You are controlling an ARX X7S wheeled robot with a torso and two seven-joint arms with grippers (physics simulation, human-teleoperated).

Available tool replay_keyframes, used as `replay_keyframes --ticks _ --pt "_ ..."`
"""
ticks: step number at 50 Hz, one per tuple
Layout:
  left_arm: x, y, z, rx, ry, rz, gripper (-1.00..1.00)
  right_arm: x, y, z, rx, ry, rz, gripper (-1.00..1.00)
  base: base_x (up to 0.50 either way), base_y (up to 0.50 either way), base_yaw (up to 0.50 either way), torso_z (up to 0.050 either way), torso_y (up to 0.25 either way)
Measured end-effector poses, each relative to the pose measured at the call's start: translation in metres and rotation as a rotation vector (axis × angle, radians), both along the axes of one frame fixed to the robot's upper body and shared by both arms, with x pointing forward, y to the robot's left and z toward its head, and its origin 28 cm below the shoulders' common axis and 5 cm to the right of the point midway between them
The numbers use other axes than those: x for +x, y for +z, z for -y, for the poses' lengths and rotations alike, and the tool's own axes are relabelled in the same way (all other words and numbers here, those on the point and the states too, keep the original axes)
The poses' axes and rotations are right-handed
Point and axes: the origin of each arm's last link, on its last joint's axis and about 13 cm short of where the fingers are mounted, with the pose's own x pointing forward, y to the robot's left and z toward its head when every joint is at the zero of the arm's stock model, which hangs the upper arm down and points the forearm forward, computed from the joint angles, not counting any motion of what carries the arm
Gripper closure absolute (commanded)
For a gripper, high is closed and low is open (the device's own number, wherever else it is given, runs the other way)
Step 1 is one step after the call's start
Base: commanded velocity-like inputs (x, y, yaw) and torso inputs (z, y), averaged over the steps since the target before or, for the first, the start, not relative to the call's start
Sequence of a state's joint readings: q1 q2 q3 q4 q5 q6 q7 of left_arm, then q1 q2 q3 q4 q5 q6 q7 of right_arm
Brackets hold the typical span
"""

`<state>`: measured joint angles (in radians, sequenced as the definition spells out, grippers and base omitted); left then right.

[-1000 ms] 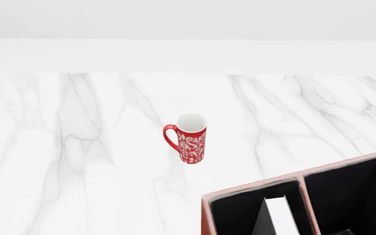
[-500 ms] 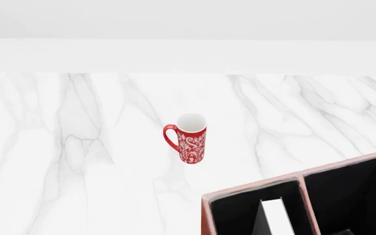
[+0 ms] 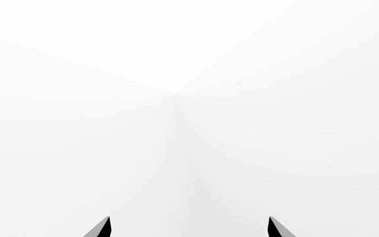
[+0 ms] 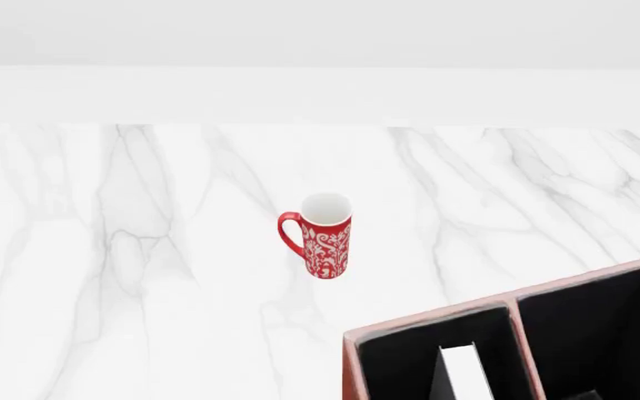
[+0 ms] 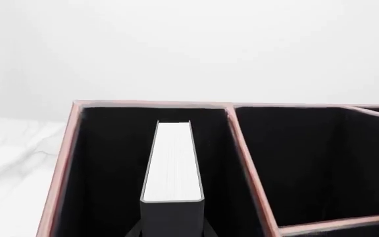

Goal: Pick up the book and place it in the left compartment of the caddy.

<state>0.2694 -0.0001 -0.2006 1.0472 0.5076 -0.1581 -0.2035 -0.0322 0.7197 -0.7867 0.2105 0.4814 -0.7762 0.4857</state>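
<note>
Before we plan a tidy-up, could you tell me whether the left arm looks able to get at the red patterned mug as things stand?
Probably yes: the mug stands alone on the marble table, apart from the caddy, with open space all round. The left end effector shows only blank white ahead, so its starting distance cannot be told.

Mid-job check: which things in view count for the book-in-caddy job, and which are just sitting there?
Job:
- book, standing inside the left compartment
- caddy
- right pincer, at the book's near end

Just lying about:
- red patterned mug, upright on the marble counter, apart from the caddy
</note>
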Motion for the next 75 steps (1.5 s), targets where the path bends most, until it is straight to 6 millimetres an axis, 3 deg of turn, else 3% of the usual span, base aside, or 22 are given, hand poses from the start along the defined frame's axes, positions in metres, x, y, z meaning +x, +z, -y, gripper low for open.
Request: replay_keyframes --ticks 75 --pt "0.000 0.000 0.001 0.006 0.001 0.001 -1.00 0.004 -0.027 0.001 0.004 -0.015 -0.070 1.00 0.00 0.00 0.00 0.000 0.001"
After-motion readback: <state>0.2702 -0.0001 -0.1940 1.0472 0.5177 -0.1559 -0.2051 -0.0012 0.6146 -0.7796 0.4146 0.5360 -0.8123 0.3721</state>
